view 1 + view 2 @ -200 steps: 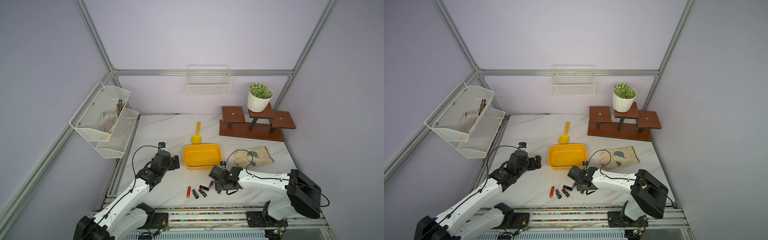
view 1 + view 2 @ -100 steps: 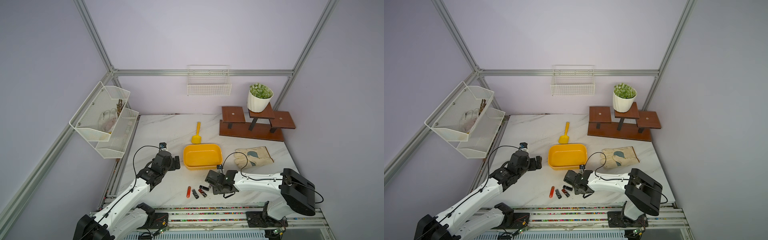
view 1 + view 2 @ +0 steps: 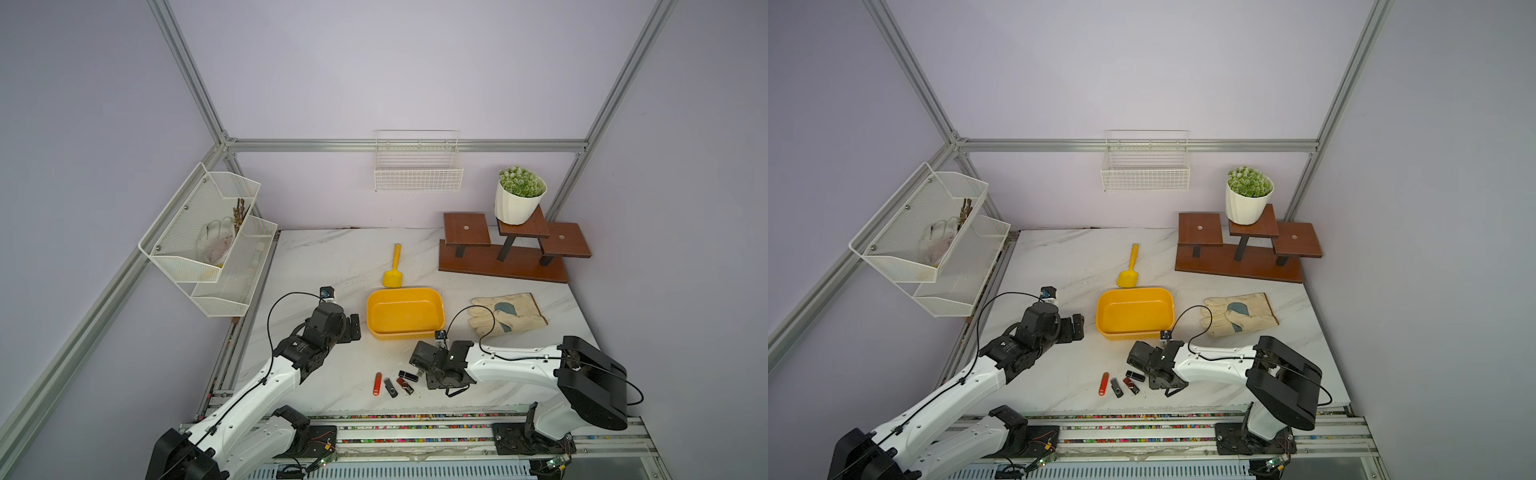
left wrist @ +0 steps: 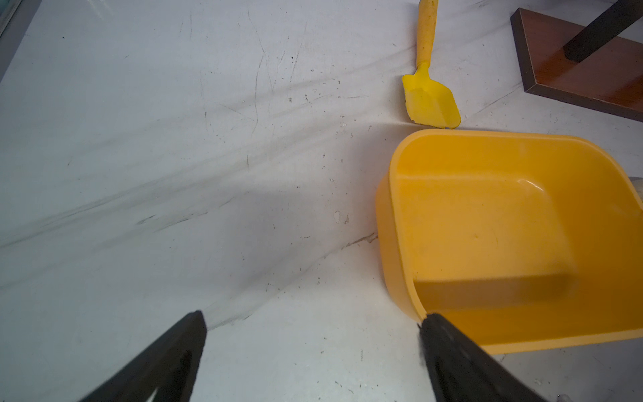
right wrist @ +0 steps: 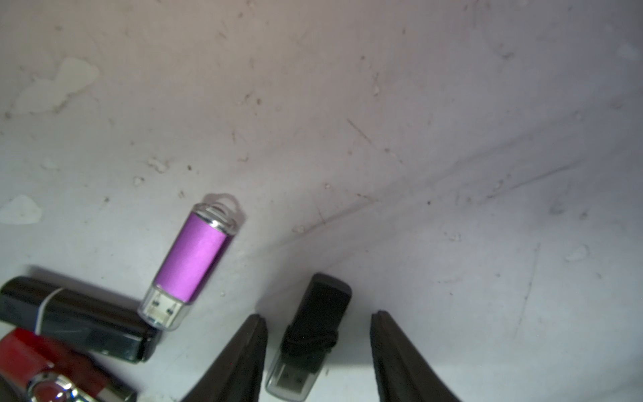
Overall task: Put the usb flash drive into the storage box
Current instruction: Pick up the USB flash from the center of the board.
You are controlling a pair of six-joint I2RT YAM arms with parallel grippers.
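Observation:
A black usb flash drive (image 5: 323,302) with a clear cap lies on the white table between the fingers of my right gripper (image 5: 319,315). The gripper is open, with a gap showing on each side of the drive. In both top views that gripper (image 3: 419,368) (image 3: 1138,365) is low over the table, just in front of the storage box (image 3: 403,316) (image 3: 1133,311), a shallow yellow tub with nothing in it. My left gripper (image 3: 353,328) (image 4: 313,315) is open and holds nothing. It hovers by the left wall of the storage box (image 4: 487,222).
More drives lie close by: a purple one (image 5: 198,254), a long black one (image 5: 76,316) and a red one (image 5: 52,369). A yellow scoop (image 3: 394,270) lies behind the box, a work glove (image 3: 507,313) to its right. A wooden stand (image 3: 507,257) with a plant pot (image 3: 519,199) is at the back right.
My right arm has moved left toward the cluster of drives, and its jaws have narrowed around the black drive. The left arm has not moved.

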